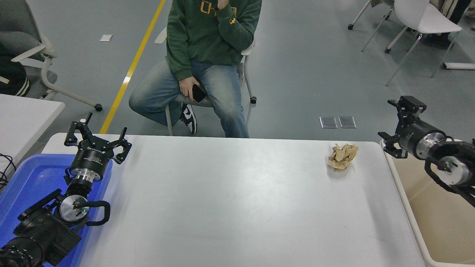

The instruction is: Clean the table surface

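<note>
A wide white table surface, bare but for one crumpled brown paper ball near the far right corner. To the right, just past the table's edge, a beige bin, open at the top. To the left, a blue tray overlapping the near left corner.

Right gripper up in the air above the far corner of the bin, just beyond the table's right edge, fingers spread wide and holding nothing. Paper ball to its left and lower, near but clearly apart from it. Left gripper parked over the far end of the blue tray, fingers splayed open, likewise empty.

Beyond the far edge, a seated person in a green sweatshirt, phone in hand, well clear of the tabletop.

Step in hand, by the look of it: the approach, with no grasp made and the paper untouched on the surface. Next move most likely a swing left and down, fingers brought to either side of the ball, then a close on it. Light, springy and irregular, so probably in need of a centred pinch low enough to catch its bulk, not a loose fold. After that, a short carry right to the bin and a release above it.
</note>
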